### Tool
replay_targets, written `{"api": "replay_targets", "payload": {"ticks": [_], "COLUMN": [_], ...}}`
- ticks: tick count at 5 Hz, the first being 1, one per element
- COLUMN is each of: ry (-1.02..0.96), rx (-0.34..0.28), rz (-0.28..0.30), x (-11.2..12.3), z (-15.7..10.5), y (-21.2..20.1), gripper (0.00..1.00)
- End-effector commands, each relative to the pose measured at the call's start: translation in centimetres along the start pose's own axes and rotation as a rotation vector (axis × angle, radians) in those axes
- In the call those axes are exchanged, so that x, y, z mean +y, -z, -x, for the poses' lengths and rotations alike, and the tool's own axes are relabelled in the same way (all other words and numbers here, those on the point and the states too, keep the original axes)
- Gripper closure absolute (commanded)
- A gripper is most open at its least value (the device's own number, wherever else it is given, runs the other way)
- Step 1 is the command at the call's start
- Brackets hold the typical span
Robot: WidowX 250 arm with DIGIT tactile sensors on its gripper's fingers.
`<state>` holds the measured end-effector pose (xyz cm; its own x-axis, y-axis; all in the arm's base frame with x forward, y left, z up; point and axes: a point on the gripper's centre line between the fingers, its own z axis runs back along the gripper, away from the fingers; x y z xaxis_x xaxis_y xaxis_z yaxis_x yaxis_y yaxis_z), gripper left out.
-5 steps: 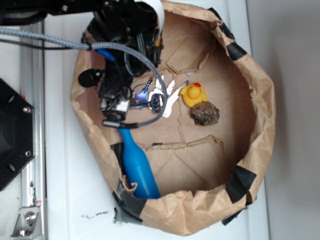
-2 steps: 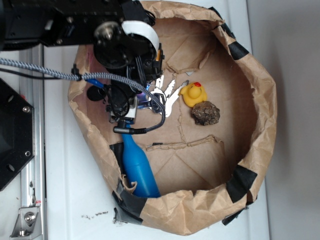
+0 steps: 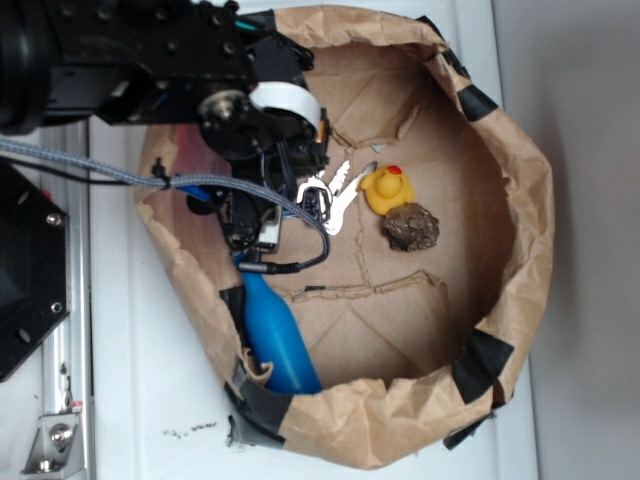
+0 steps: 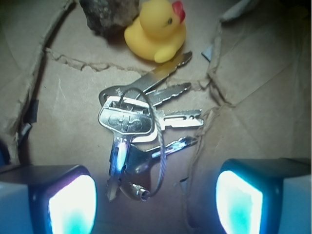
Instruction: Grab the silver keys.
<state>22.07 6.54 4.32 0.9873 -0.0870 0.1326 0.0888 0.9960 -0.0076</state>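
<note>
The silver keys (image 4: 146,124) lie fanned out on a wire ring on the cardboard floor of a brown paper basin (image 3: 520,170). In the exterior view the keys (image 3: 330,195) sit just left of a yellow rubber duck (image 3: 387,188). My gripper (image 4: 155,202) is open, its two glowing pads (image 4: 72,204) wide apart at the bottom of the wrist view. The lowest key tips and the ring's clasp reach into the gap between the pads. Nothing is gripped. In the exterior view the gripper (image 3: 290,190) hangs over the left end of the keys, and the black arm hides part of them.
A brownish rock (image 3: 410,227) lies just below the duck (image 4: 156,31), also seen as the rock (image 4: 108,12) beside it. A blue bottle (image 3: 273,335) leans on the basin's lower-left wall. The paper walls, patched with black tape (image 3: 484,365), ring the whole floor.
The arm has moved down toward the keys over the last second. The gripper now hangs over the left end of the bunch. Keys, duck, rock and bottle stayed put.
</note>
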Motion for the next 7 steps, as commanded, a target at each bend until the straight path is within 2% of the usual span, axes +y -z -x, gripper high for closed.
{"api": "replay_targets", "payload": {"ticks": [1,3,4,5,7], "ry": [0.002,-0.043,-0.059,-0.070,-0.038], "rx": [-0.034,-0.024,-0.032,-0.043,-0.046], "rz": [-0.015,-0.026,-0.035,-0.041,-0.053], "x": [0.1,0.1,0.1,0.1,-0.2], "z": [-1.6,-2.9,-3.5,-3.5,-3.1], "y": [-1.1,-0.6,-0.4,-0.5,-0.8], "gripper": [0.00,0.00,0.16,1.00,1.00]}}
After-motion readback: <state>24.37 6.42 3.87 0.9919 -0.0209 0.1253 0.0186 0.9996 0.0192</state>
